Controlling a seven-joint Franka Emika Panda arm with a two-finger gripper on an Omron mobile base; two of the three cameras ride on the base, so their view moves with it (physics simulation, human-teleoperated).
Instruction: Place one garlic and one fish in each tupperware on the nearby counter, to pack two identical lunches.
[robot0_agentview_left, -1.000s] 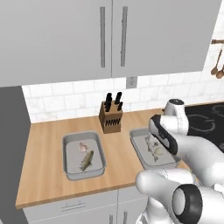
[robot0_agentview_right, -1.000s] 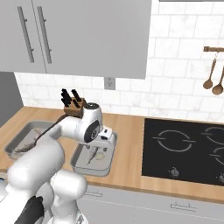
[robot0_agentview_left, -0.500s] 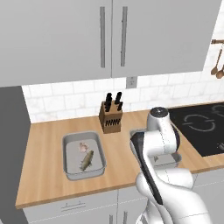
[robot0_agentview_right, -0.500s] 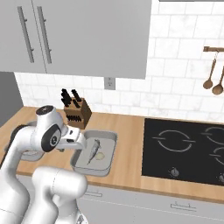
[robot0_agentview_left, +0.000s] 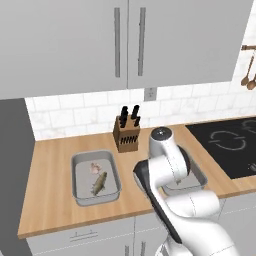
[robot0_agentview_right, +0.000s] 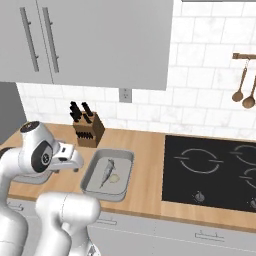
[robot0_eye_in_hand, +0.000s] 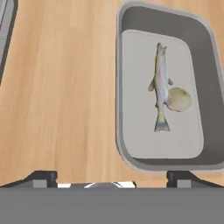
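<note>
Two grey tupperware stand on the wooden counter (robot0_agentview_left: 50, 200). The left tupperware (robot0_agentview_left: 80, 192) holds a pinkish garlic (robot0_agentview_left: 95, 167) and a fish (robot0_agentview_left: 100, 183). My arm covers part of the right tupperware (robot0_agentview_right: 125, 156), which holds a fish (robot0_agentview_right: 106, 171) with a pale garlic (robot0_agentview_right: 115, 178) beside it. The hand view looks down on that tupperware (robot0_eye_in_hand: 119, 87), its fish (robot0_eye_in_hand: 160, 89) and its garlic (robot0_eye_in_hand: 179, 99) touching the fish's side. My gripper (robot0_eye_in_hand: 111, 179) hangs open and empty above bare counter (robot0_eye_in_hand: 61, 87), between the two containers. The other tupperware's rim (robot0_eye_in_hand: 6, 26) shows at the top left corner.
A knife block (robot0_agentview_left: 126, 134) stands at the back of the counter between the containers. The black cooktop (robot0_agentview_right: 215, 172) lies to the right. Wooden spoons (robot0_agentview_right: 243, 85) hang on the tiled wall, and grey cabinets (robot0_agentview_left: 125, 40) hang overhead.
My arm has swung from over the right tupperware back toward the left and folded in. The gripper has stayed open with nothing in it.
</note>
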